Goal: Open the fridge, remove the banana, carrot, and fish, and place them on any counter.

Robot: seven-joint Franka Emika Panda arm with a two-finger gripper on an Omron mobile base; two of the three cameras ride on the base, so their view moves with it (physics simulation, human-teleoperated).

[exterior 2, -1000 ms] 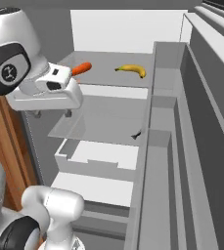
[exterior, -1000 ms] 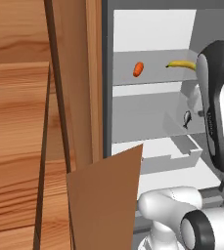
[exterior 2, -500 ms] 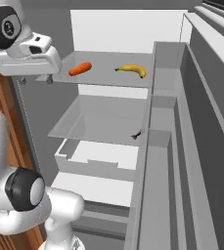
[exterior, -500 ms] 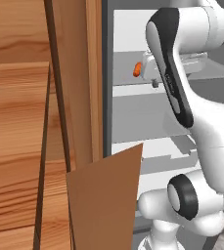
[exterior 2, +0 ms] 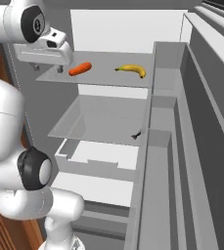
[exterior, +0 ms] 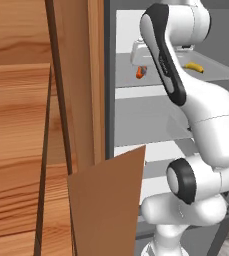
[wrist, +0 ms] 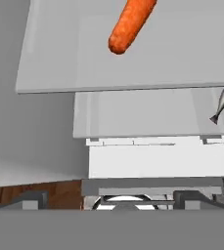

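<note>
The fridge stands open, wooden cabinets at its left; on its top shelf lie the banana and carrot; the fish lies a shelf lower; the gripper, jaws wide and empty, hangs over the top shelf's front edge near the carrot.

Orange carrot, yellow banana

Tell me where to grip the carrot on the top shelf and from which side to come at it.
Grip the carrot across its thick middle, coming from above, fingers astride its width. It lies flat on the top shelf, apart from the banana, so nothing crowds its sides. The open hand hangs just beside it.
</note>
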